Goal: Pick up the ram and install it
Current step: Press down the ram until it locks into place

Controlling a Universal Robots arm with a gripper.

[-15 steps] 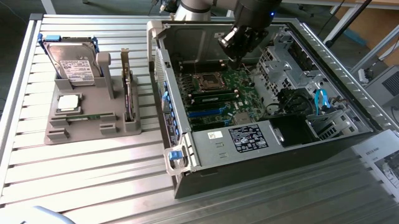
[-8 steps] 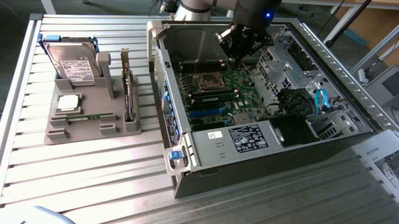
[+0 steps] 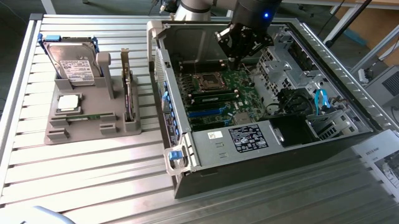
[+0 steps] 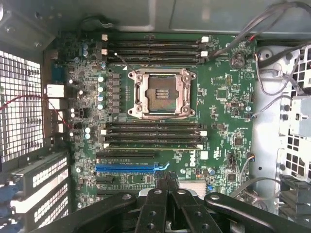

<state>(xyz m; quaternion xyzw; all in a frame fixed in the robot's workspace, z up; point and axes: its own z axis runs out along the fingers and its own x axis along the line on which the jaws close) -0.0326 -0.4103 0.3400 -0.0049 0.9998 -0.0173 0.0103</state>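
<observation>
1. One black gripper hung inside the open grey computer case in the exterior view, above the green motherboard. A thin green ram stick lay flat on the grey plastic holder tray on the slatted metal desk, well apart from the gripper.
2. Seen from the wrist view, the gripper had its fingers together, holding nothing, over the motherboard near the empty silver processor socket and the long black memory slots.
</observation>
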